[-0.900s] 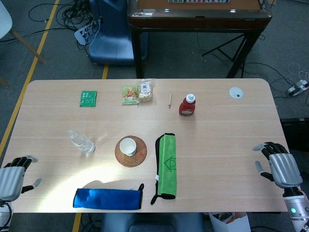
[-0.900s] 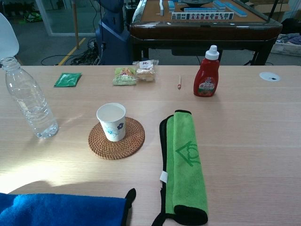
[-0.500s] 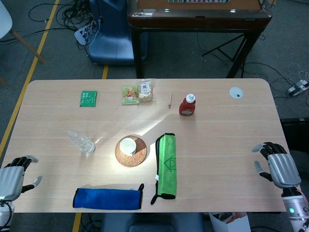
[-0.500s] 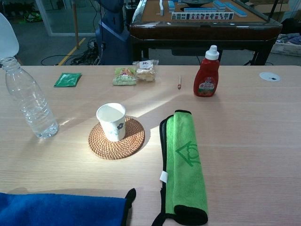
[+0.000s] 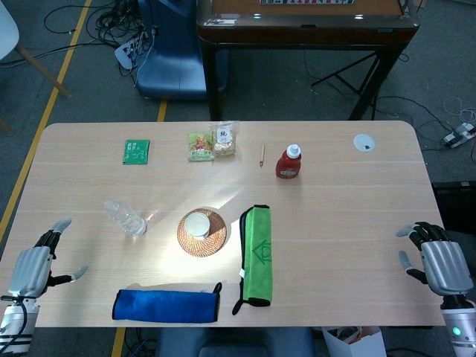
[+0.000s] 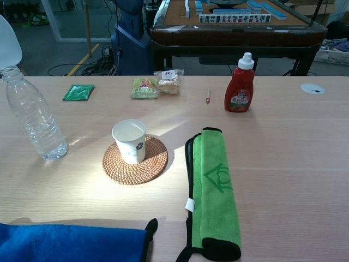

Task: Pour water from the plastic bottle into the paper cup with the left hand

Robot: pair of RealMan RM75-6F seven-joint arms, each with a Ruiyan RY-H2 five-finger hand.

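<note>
Head view only: left hand and right hand, fingers apart, holding nothing. Chest view: uncapped bottle left of cup.

Green towel, red bottle

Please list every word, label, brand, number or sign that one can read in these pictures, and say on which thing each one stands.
No text can be read for certain.
Red sauce bottle: printed label, too small.
Two snack packets: print blurred.
Green sachet: print blurred.
Paper cup: a dark flower pattern, no words.
Green towel: a stitched triangular emblem, no letters; its white tag looks blank.
Plastic bottle: no label visible.
</note>
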